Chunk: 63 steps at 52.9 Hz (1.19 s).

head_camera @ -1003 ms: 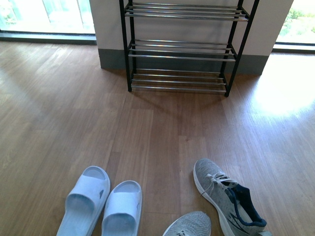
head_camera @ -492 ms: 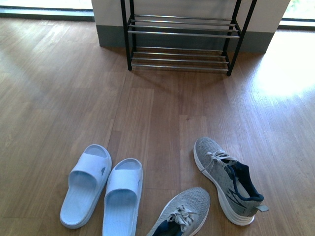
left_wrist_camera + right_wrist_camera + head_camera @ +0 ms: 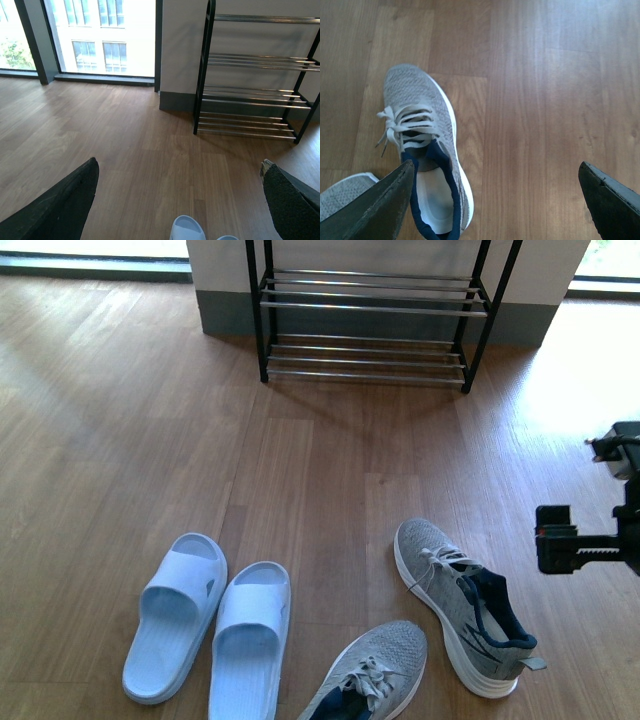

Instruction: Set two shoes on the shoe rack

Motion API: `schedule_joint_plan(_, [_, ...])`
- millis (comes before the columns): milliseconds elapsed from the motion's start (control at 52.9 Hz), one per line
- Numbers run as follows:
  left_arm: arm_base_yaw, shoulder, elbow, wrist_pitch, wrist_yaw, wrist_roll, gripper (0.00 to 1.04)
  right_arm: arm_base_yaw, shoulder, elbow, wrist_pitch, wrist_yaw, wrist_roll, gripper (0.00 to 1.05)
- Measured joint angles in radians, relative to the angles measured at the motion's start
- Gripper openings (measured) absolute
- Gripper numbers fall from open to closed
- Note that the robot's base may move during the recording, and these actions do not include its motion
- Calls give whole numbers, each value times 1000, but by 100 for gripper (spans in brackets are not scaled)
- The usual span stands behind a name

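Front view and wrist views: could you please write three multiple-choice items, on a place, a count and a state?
1. In the front view, the two pale blue rubber slide sandals lie where relative to the two grey knit lace-up sneakers?
A left B right C on top
2. How many shoes lie on the wooden floor?
A two B three C four
3. The right gripper is:
A shut on a sneaker B open, empty C shut on a sandal

1 A: sandals lower left, sneakers lower right. 2 C: two sandals plus two sneakers. 3 B: its fingers stand wide apart, gripping nothing.
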Motion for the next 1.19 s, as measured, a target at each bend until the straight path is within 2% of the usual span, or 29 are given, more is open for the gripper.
schedule_joint_plan(284, [0,0,0,0,0,0,95,33,217,91,27,-13,-174,95])
schedule_joint_plan(567, [0,0,0,0,0,0,95,8,387,218,44,-18,-306,95])
schedule_joint_plan(1097, [0,0,0,0,0,0,95,-15,607,370,52,0,-334,95])
schedule_joint_plan(1192, [0,0,0,0,0,0,95,-15,642,395,89,1,-305,79])
